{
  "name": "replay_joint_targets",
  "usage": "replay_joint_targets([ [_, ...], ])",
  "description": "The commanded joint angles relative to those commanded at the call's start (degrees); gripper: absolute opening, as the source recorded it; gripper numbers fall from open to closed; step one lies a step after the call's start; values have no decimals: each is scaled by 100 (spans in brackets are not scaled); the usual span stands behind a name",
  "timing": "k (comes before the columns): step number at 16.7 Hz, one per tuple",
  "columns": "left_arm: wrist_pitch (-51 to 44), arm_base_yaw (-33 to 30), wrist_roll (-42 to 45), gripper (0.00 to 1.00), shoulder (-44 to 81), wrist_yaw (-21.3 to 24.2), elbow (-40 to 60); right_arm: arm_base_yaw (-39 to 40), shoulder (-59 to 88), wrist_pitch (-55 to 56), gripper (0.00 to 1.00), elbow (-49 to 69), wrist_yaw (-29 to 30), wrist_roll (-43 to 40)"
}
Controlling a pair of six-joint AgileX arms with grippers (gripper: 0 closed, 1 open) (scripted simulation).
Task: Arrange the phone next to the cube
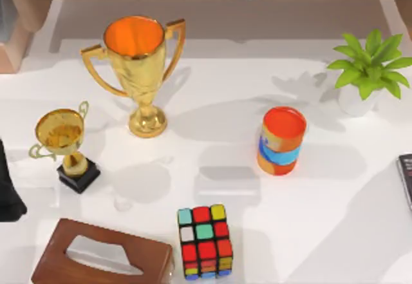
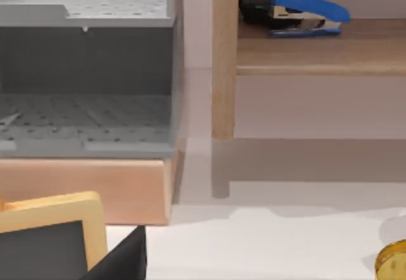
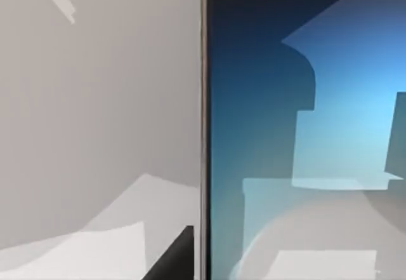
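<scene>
At the tabletop's (image 1: 335,232) near edge, a little left of centre, the cube (image 1: 205,241) sits just beside a brown tissue box (image 1: 103,258) on its left. The phone (image 1: 405,181) lies flat at the far right edge, well apart from the cube, with just a dark sliver of it inside the top view. From the right wrist camera its blue screen (image 3: 304,127) is seen close up, lying on the pale surface with one long edge running straight through the picture; a dark tip of the right jaws pokes in near that edge, and I cannot tell whether they are apart or together. The left arm (image 1: 8,194) stays as a dark shape at the left edge, and its jaws' state cannot be told either. Between cube and phone stands an orange and blue can (image 1: 282,141). Farther back are a large gold trophy (image 1: 138,71), a small trophy (image 1: 64,142) on a black base, and a potted plant (image 1: 368,71). On the wooden shelf (image 2: 317,51) rests a blue stapler (image 2: 298,14).
</scene>
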Motion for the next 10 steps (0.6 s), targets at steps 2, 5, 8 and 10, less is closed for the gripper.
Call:
replay_joint_targets([
  [2,0,0,0,100,0,0,0,0,-6,-14,0,6,0,0],
  [5,0,0,0,100,0,0,0,2,18,-3,0,-7,-1,9],
  [8,0,0,0,100,0,0,0,132,-224,-42,0,176,20,196],
  [10,0,0,0,100,0,0,0,342,-466,-90,0,287,34,501],
])
